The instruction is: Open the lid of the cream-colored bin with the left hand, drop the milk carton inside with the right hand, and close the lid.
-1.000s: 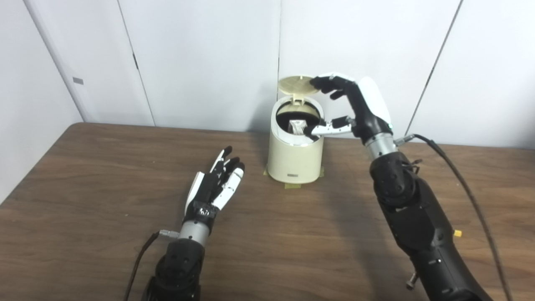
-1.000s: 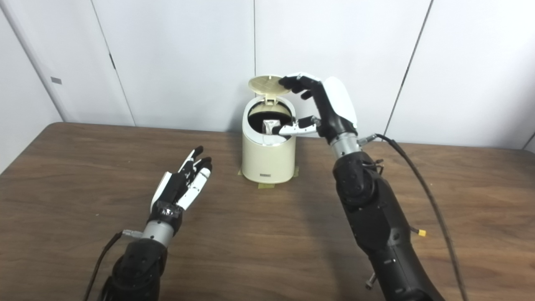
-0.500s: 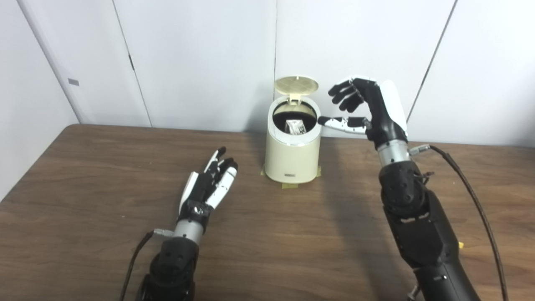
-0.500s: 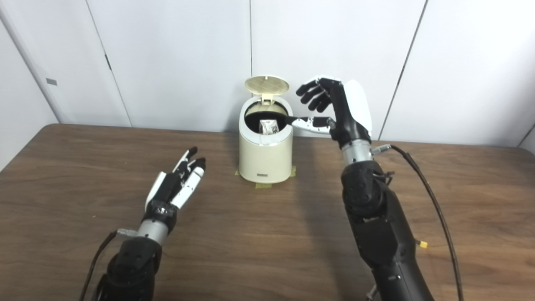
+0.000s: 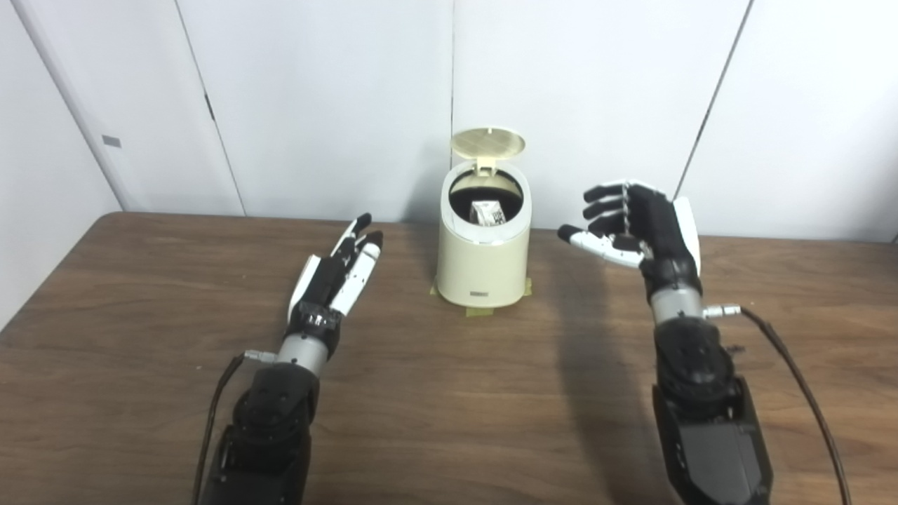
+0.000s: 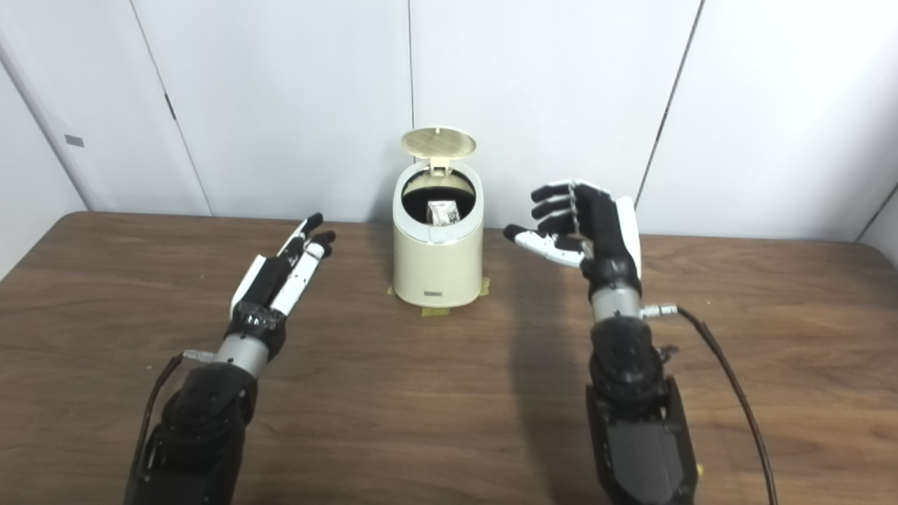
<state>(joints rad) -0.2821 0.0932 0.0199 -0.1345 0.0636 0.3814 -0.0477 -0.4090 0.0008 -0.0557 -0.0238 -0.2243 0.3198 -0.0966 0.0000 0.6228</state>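
Lid (image 5: 487, 141): thin, light, hinged plastic, upright; push top edge. Milk carton (image 5: 487, 212) inside bin (image 5: 483, 259), between left robot hand (image 5: 335, 273) and right robot hand (image 5: 642, 224), both empty, fingers spread.

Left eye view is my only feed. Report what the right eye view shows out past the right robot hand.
Observer: It shows the far right corner of the table, well beyond the right robot hand. Your frame cuts that corner off.
Operator: Describe the wall above that corner.
Observer: The wall has a dark slanted seam that runs down towards that corner.
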